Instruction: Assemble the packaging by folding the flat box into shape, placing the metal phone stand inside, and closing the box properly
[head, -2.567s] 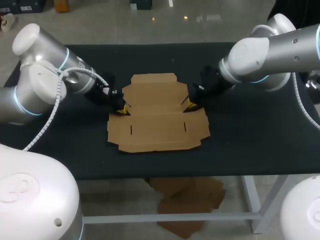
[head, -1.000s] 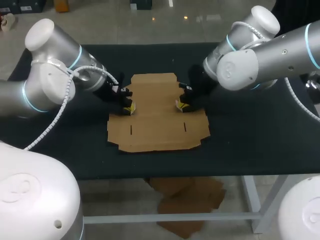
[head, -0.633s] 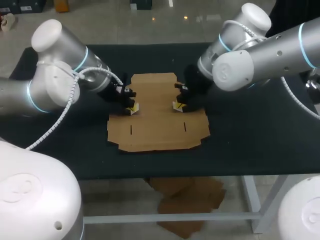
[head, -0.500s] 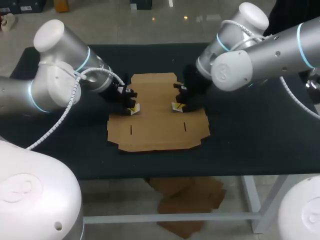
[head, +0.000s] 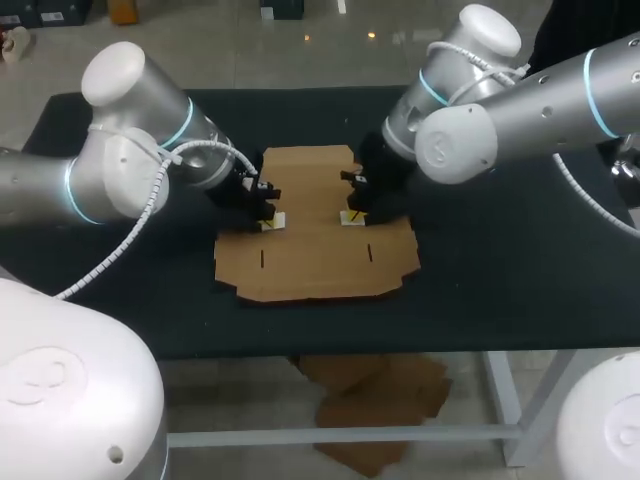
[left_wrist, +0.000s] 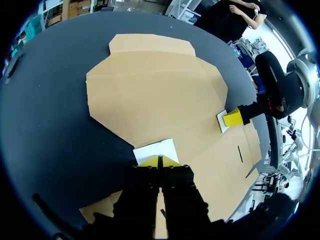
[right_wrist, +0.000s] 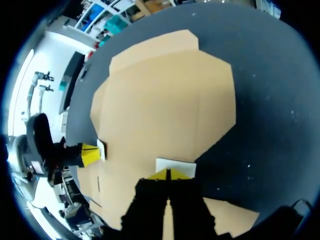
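Evidently folding is barely started: the flat brown cardboard box blank (head: 315, 250) lies on the black table (head: 500, 270). The left gripper (head: 270, 219) and right gripper (head: 350, 214) are clenched on the blank's pale side tabs (left_wrist: 155, 150) (one each side). Next, I judge, raise those walls evenly.

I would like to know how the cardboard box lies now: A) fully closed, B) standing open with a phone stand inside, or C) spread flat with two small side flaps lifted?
C: the cardboard box lies flat, with only the left flap and right flap raised.
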